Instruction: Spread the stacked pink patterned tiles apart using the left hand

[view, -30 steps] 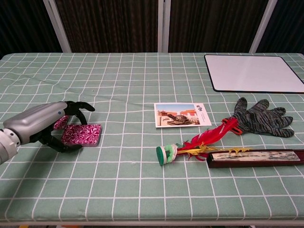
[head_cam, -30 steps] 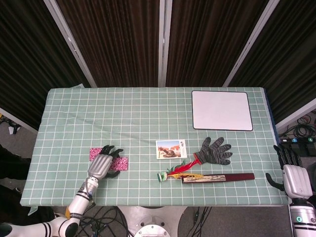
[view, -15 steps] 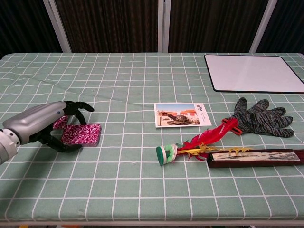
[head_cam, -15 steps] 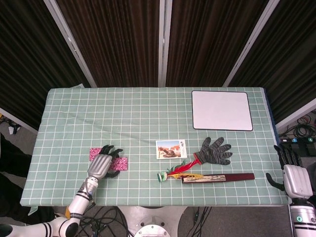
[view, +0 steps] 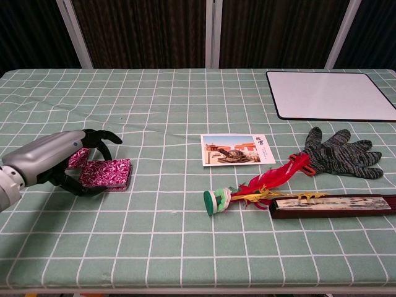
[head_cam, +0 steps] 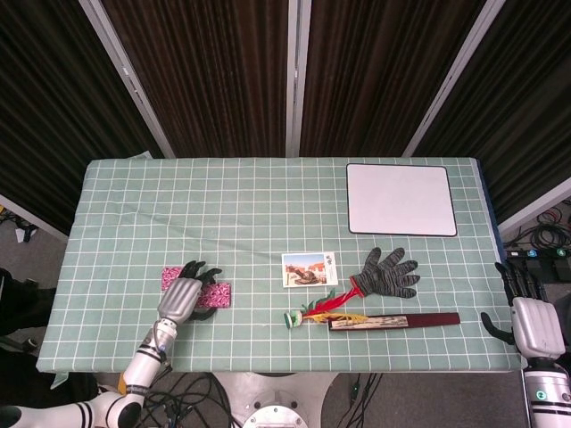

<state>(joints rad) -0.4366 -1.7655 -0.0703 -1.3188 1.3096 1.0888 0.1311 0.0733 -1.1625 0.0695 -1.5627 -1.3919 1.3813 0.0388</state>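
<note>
Two pink patterned tiles lie apart at the table's front left: the nearer tile (head_cam: 215, 295) (view: 107, 174) and a farther tile (head_cam: 171, 278) (view: 78, 158), mostly hidden by my hand in the chest view. My left hand (head_cam: 183, 298) (view: 52, 160) hovers over the gap between them, fingers curled and spread, its dark fingertips close to both tiles; whether they touch is unclear. My right hand (head_cam: 533, 323) hangs off the table's right front corner, fingers apart, holding nothing.
A postcard (head_cam: 309, 269), a grey knit glove (head_cam: 387, 274), a red feather shuttlecock (head_cam: 321, 309) and a long dark box (head_cam: 394, 322) lie front centre to right. A white board (head_cam: 400, 199) sits at the back right.
My left hand has hardly moved. The nearer tile is still about where it was. The right hand has not moved.
</note>
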